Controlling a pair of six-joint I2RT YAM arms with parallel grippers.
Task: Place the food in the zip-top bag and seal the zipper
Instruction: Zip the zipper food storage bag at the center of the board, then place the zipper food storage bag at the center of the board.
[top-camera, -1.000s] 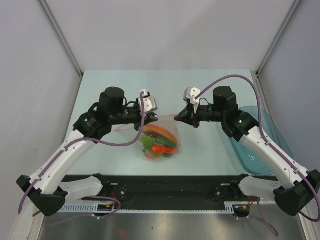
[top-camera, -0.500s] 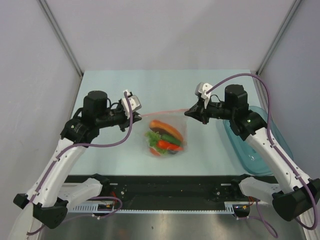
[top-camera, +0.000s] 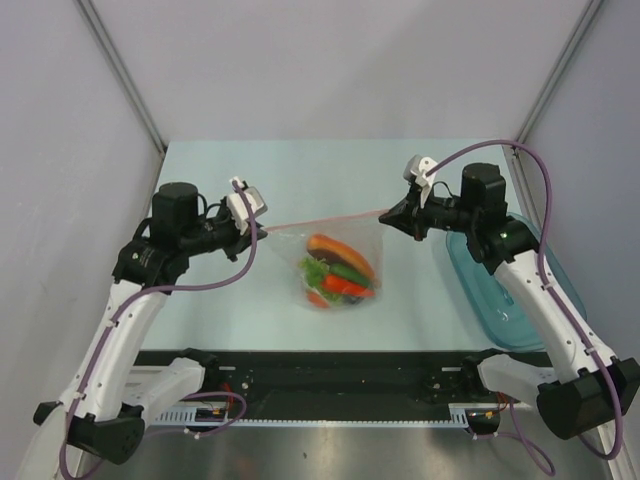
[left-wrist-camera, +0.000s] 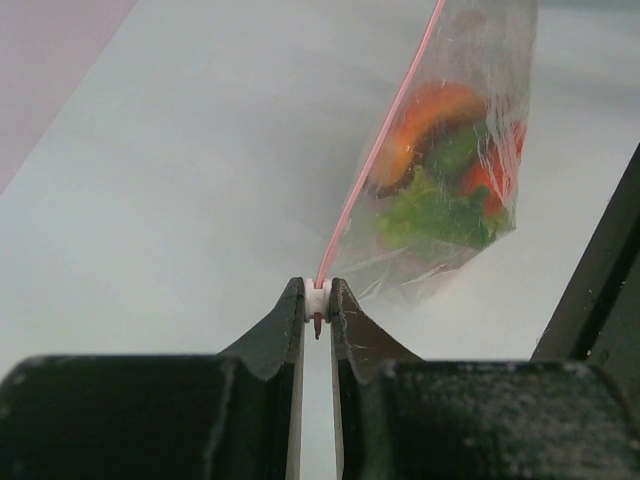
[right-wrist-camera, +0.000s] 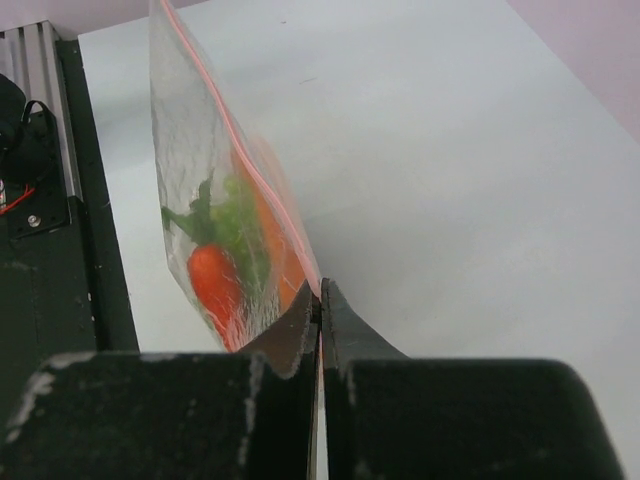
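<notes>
The left hand (top-camera: 260, 229) and right hand (top-camera: 386, 218) each pinch an end of the pink zipper (top-camera: 322, 221), stretched taut, with the bag (top-camera: 345, 250) of food (top-camera: 338, 275) hanging between them over the table (top-camera: 300, 170). Pulling harder could, I reckon, slip a corner free and dump the bag, or tear it.

No text, label, brand, number or sign is legible in any view; none can be read on the zip-top bag (top-camera: 338, 246), the teal bowl (top-camera: 505, 292) or the table (top-camera: 330, 170)
</notes>
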